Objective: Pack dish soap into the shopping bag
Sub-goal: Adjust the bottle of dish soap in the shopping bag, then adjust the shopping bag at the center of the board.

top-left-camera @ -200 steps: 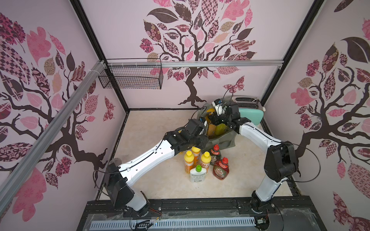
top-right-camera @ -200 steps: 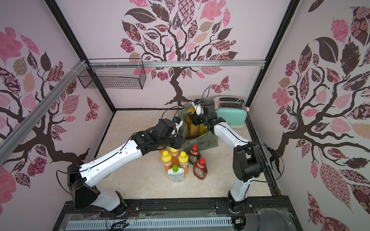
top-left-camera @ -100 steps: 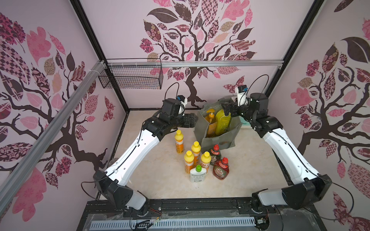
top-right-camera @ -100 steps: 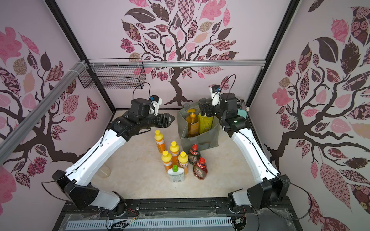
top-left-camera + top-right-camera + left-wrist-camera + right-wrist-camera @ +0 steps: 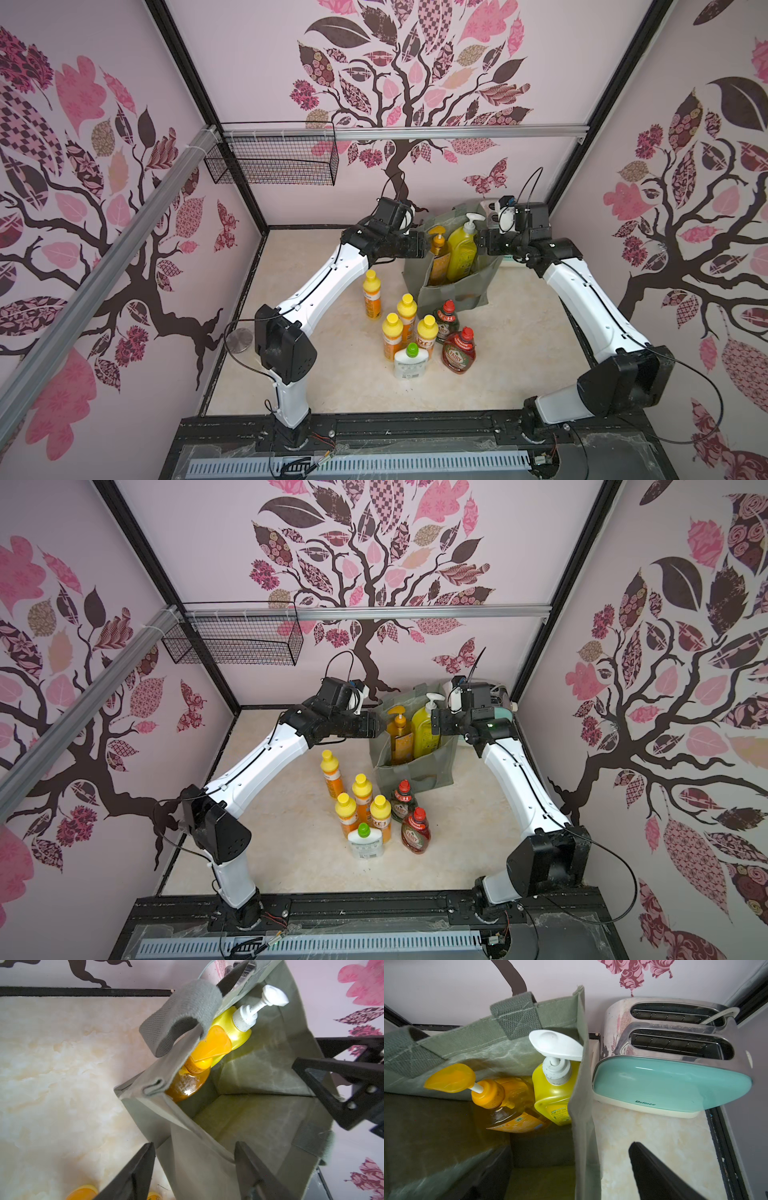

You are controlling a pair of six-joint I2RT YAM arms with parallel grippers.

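Observation:
The grey-green shopping bag stands upright at the back of the table. Inside it lean an orange pump bottle and a big yellow white-pump bottle. My left gripper is open, its fingers on either side of the bag's left wall. My right gripper is open astride the right wall. In front of the bag stand small orange yellow-capped bottles, a green Fairy bottle, a red Fairy bottle and a white green-capped bottle.
A mint and steel toaster stands right behind the bag's right side. A black wire basket hangs on the back left rail. A small metal disc lies by the left wall.
My left gripper has risen from the bag's front left to its left rim, and my right has moved up from over the bag's opening to its right rim. A fourth small orange bottle now stands in view left of the bag.

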